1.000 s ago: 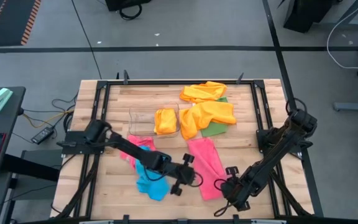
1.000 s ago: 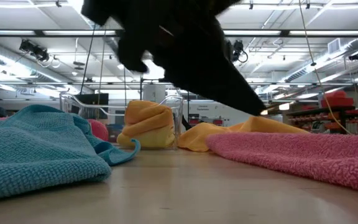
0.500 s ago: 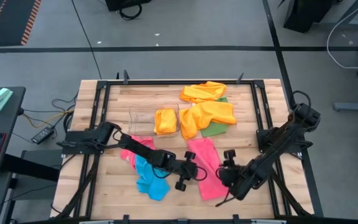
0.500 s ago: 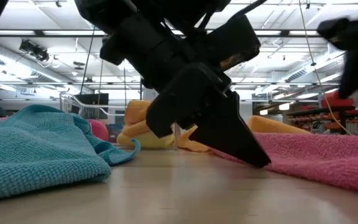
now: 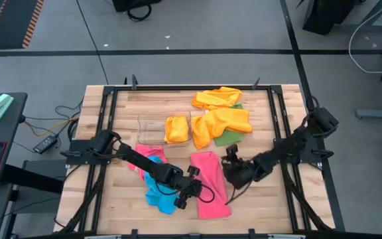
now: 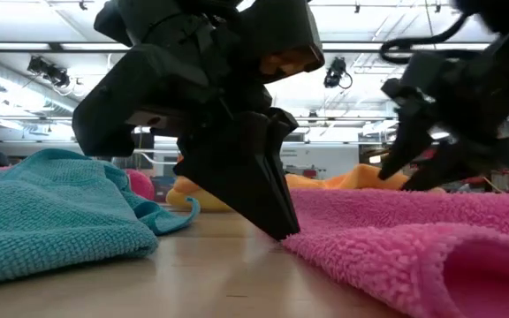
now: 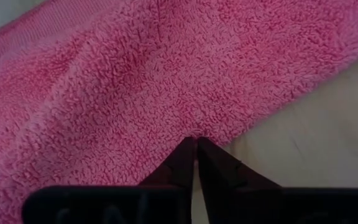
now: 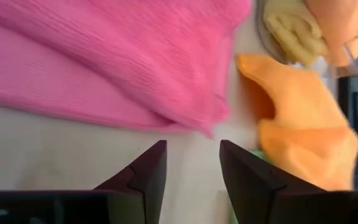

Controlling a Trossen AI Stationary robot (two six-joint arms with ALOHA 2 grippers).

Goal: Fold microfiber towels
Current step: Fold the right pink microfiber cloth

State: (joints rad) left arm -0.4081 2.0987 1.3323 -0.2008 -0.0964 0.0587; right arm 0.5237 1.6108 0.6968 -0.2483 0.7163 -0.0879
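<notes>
Beside the clear plastic rectangular bin (image 5: 154, 128), on its near side, I have both arms working the flat pink microfiber towel (image 5: 207, 182) that lies on the wooden surface (image 5: 270, 206). My left gripper (image 5: 192, 190) sits at the towel's left edge, jaws pressed together with the tips at the fabric's border; whether any cloth is pinched between them I cannot tell, though the placement suggests I am taking hold of that edge to lift it over. My right gripper (image 5: 231, 167) hovers at the towel's far right corner, jaws parted and holding nothing, lined up, I judge, to catch the opposite corner so the fold stays square. Left of the pink one lies the crumpled blue microfiber towel (image 5: 159, 192), partly over another pink cloth (image 5: 150, 155). A folded orange microfiber towel (image 5: 176, 129) rests inside the bin, and looser orange towels (image 5: 221, 111) are heaped farther right over a green one (image 5: 231, 137), all awaiting folding.
</notes>
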